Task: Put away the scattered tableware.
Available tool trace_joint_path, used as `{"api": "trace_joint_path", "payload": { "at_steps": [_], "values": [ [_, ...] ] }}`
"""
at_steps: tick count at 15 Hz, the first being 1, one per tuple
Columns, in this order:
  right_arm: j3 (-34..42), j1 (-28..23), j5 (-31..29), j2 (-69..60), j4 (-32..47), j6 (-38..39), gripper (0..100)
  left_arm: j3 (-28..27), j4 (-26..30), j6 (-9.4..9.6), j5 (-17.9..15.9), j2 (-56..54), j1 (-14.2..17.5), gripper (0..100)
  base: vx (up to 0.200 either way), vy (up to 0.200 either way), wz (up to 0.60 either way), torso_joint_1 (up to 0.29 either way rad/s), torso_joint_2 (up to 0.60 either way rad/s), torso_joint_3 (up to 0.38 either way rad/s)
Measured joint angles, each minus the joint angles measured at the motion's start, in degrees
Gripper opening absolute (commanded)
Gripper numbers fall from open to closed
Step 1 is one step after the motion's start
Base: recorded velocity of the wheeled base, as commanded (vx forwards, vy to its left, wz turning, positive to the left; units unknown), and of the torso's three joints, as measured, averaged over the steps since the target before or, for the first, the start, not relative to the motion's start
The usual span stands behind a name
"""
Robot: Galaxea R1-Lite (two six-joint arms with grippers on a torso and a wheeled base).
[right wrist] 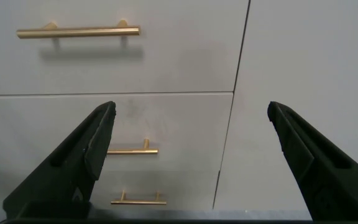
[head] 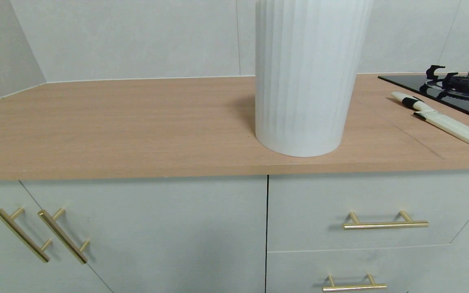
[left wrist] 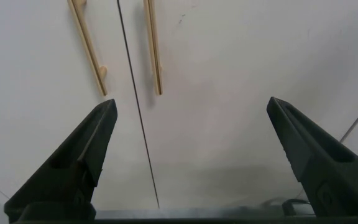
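Observation:
A cream knife point(head: 448, 123) with a black band on its handle lies on the wooden counter point(head: 136, 126) at the right, beside the stove. A tall white ribbed container point(head: 305, 77) stands on the counter near its front edge, right of centre. My left gripper point(left wrist: 191, 109) is open, low in front of the white cabinet doors, with nothing between its fingers. My right gripper point(right wrist: 191, 112) is open too, facing the white drawer fronts, and it holds nothing.
A black gas stove point(head: 458, 89) sits at the counter's far right. Below the counter are cabinet doors with a pair of gold handles point(head: 43, 236) at the left and drawers with gold handles point(head: 385, 224) at the right. Tiled walls close off the back and left.

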State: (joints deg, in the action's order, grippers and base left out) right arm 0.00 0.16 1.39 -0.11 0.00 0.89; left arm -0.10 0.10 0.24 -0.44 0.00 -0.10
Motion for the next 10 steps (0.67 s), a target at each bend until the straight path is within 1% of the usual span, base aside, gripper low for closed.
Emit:
{"api": "trace_joint_path", "payload": {
  "at_steps": [2,9,10],
  "values": [
    [0.0,0.0,0.0,0.0,0.0,0.0,100,0.0,0.0,0.02,0.0,0.0,0.0,100,0.000,0.000,0.00,0.000,0.00,0.000],
    [0.0,0.0,0.0,0.0,0.0,0.0,100,0.0,0.0,0.02,0.0,0.0,0.0,100,0.000,-0.200,0.00,0.002,0.00,0.004],
    [0.0,0.0,0.0,0.0,0.0,0.0,100,0.0,0.0,0.02,0.0,0.0,0.0,100,0.000,0.000,0.00,0.000,0.00,0.000]
  ]
}}
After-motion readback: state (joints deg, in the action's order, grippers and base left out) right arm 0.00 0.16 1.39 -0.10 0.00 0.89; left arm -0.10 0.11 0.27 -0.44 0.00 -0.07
